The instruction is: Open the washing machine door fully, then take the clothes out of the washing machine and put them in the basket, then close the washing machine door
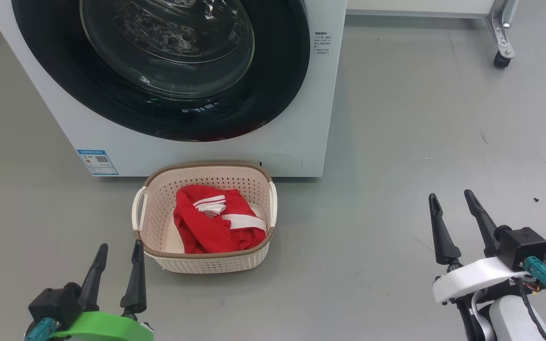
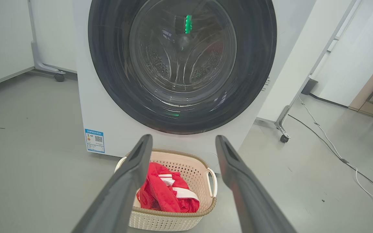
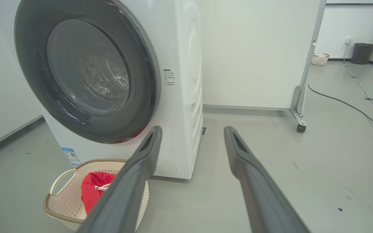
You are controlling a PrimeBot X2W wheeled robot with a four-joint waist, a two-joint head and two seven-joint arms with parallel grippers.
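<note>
The white washing machine (image 1: pixel 301 118) fills the top of the head view, and its round black washing machine door (image 1: pixel 277 85) lies flat against its front. On the floor just before it stands the cream basket (image 1: pixel 159 203), with red and white clothes (image 1: pixel 216 227) lying inside. My left gripper (image 1: pixel 118 247) is open at the lower left, close to the basket's left corner, holding nothing. At the lower right, well clear of the basket, my right gripper (image 1: pixel 450 196) is open and empty too. The left wrist view has the door (image 2: pixel 115 81), basket (image 2: pixel 193 165) and clothes (image 2: pixel 165 197) dead ahead.
A wheeled white partition (image 1: pixel 503 52) stands behind the machine to the right. In the right wrist view a cable (image 3: pixel 351 105) runs over the grey floor, with a small basket (image 3: pixel 320 59) and a dark bin (image 3: pixel 362 53) far off.
</note>
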